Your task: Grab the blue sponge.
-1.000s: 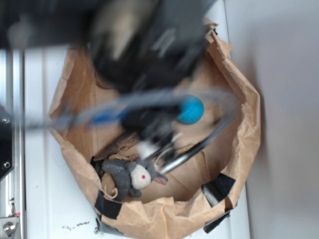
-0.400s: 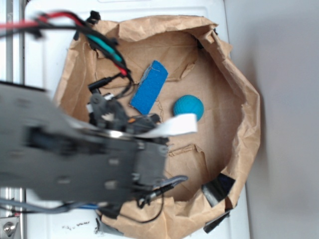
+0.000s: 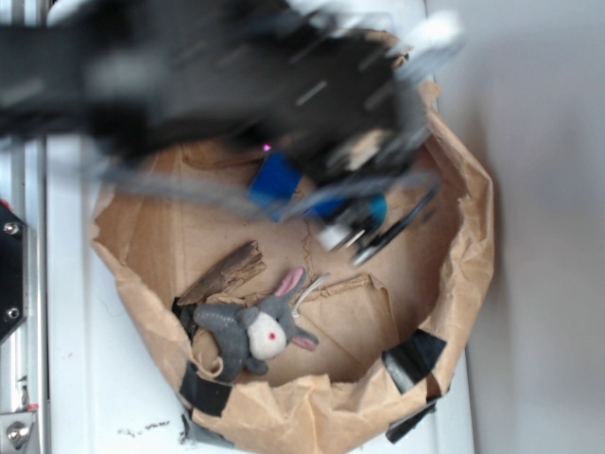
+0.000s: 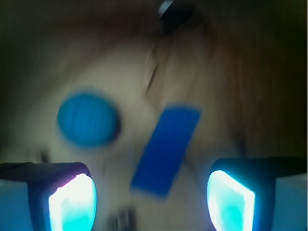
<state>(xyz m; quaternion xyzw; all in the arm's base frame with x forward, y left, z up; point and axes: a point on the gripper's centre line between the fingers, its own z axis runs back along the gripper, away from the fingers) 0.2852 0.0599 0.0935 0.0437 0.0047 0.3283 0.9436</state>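
crumpled matt paper bag | plush cloth toy | rough wood piece

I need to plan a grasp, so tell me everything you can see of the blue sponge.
The blue sponge is a flat, elongated bright blue slab lying tilted on the brown paper floor of the bag. In the wrist view it sits between and ahead of the open gripper, untouched, apart from the round blue ball. The exterior view shows only a corner beneath the blurred arm.

Exterior looks straight down; wrist peers close; both share the blue sponge.
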